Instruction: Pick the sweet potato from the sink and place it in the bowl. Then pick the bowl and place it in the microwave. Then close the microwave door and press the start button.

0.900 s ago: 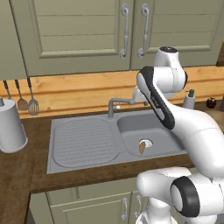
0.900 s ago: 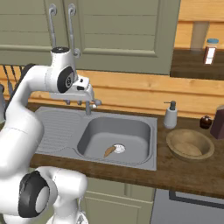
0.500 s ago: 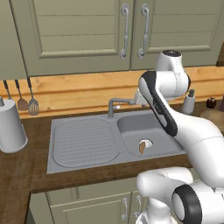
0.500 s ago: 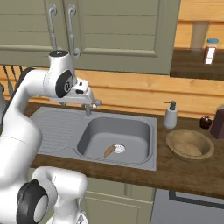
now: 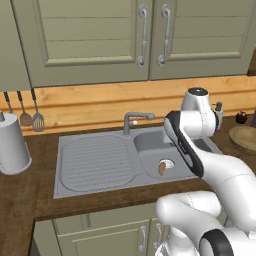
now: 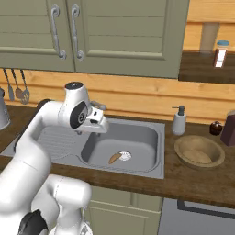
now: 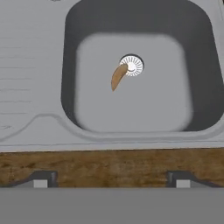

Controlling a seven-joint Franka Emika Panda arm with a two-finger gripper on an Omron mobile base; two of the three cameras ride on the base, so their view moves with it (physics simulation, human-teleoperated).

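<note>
Gripper (image 7: 111, 178), jaws spread wide and holding nothing, hovers above the sink (image 7: 39, 127); sweet potato (image 7: 117, 76) lies ahead and below it beside the drain, its long axis tilted slightly off the approach line.

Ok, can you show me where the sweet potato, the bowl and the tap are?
sweet potato (image 7: 118, 76), hand view, the middle of its orange-brown body beside the drain.
bowl (image 6: 215, 158), right base view, the thick rim on its right side.
tap (image 5: 136, 117), left base view, the spout's horizontal run above the basin.
</note>
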